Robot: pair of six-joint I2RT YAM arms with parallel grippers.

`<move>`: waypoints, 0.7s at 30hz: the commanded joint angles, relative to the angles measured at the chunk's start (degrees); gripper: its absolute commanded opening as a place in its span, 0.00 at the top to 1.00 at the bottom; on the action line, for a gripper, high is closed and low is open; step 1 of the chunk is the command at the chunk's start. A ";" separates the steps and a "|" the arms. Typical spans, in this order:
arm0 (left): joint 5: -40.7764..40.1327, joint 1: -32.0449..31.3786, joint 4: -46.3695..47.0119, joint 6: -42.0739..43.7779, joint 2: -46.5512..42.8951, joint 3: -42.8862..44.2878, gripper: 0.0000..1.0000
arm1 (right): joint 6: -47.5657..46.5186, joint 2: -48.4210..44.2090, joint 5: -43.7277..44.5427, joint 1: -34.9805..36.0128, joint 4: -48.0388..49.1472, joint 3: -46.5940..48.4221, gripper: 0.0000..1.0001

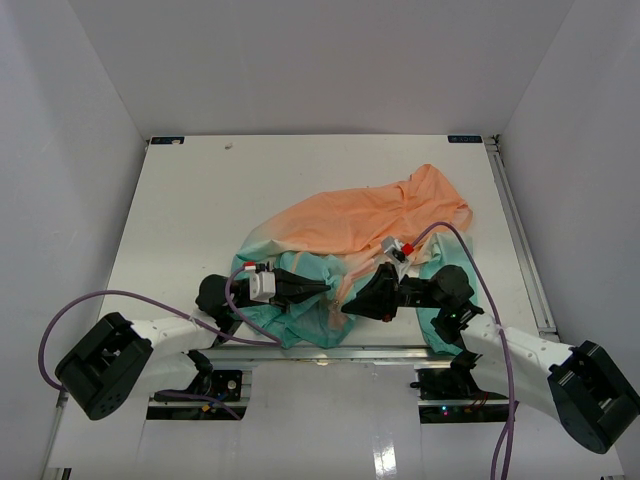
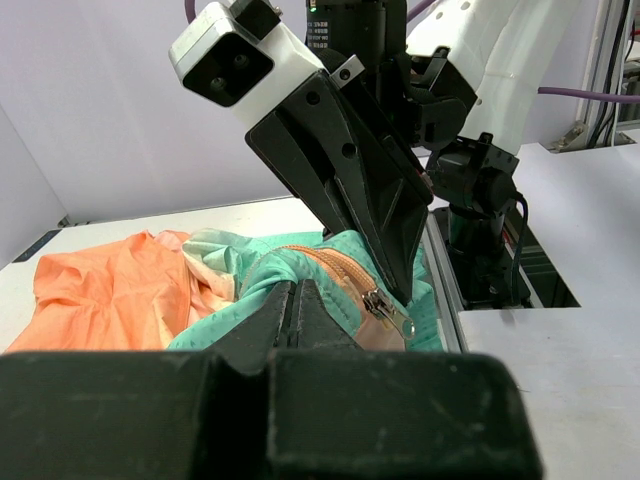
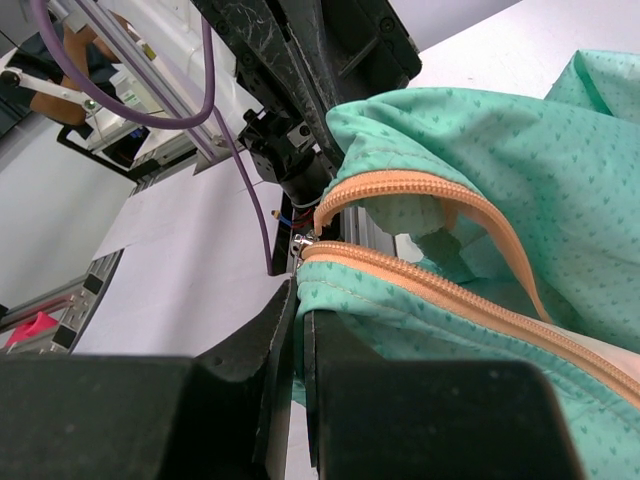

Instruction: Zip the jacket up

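Observation:
The jacket (image 1: 380,215) lies bunched on the white table, orange at the back and teal at the front. My left gripper (image 1: 326,290) is shut on a fold of teal fabric (image 2: 250,275) beside the orange zipper tape. The metal zipper slider (image 2: 385,308) hangs just right of the left jaws (image 2: 290,287). My right gripper (image 1: 350,302) faces the left one, nearly touching it, and its fingers (image 2: 375,210) come down right by the slider. In the right wrist view my right gripper (image 3: 298,292) is shut on the teal hem under the zipper tape (image 3: 430,285), with the slider (image 3: 303,243) just above the tips.
An aluminium rail (image 1: 300,350) runs along the table's front edge under the jacket's hem. Another rail (image 1: 520,235) borders the right side. Purple cables (image 1: 120,297) loop from both arms. White walls enclose the table on three sides.

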 commanded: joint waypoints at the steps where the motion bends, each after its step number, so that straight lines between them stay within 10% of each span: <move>1: 1.55 -0.34 9.31 0.03 -0.34 -0.99 1.00 | 0.11 -1.78 1.65 -0.13 2.99 -0.47 0.92; 21: 4.05 -0.35 9.44 -0.40 -1.10 -1.48 1.00 | 0.46 -0.84 3.32 -0.85 -0.32 0.13 0.92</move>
